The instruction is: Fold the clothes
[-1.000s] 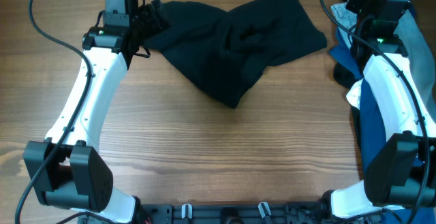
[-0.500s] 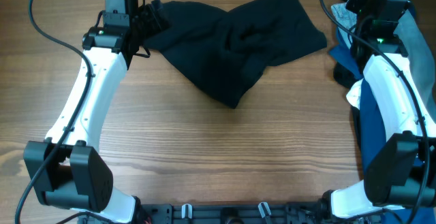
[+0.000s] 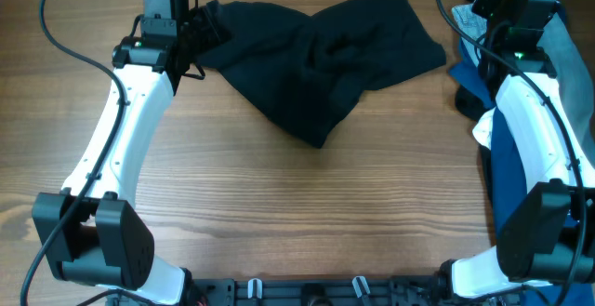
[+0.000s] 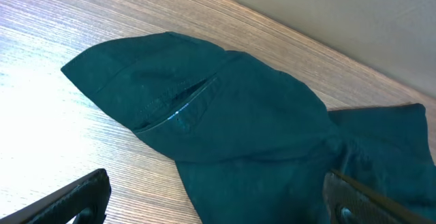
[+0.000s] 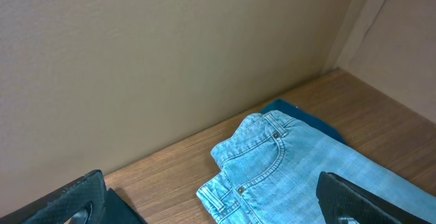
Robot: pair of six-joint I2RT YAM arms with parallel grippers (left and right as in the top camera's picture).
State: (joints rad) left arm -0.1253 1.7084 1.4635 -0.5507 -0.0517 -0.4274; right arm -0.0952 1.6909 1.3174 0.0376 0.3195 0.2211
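Here the wooden table [image 3: 279,213] fills almost the whole overhead view. The black garment [image 3: 316,55] lies crumpled on it in the upper middle of the frame. It spreads from the upper left toward the upper right, and one corner points down to the centre. The left arm [image 3: 119,139] rises along the left side of the frame and the right arm [image 3: 535,129] along the right side. Under the right arm, at the right edge, lies dark blue fabric [image 3: 502,171]. In the right wrist view, light blue jeans [image 5: 300,176] lie in the lower right, on the wood near a beige wall. The left gripper [image 4: 218,200] hangs over the left end of the garment, its jaws wide and holding nothing. The right gripper [image 5: 211,200] is above the jeans, its jaws also wide and empty.
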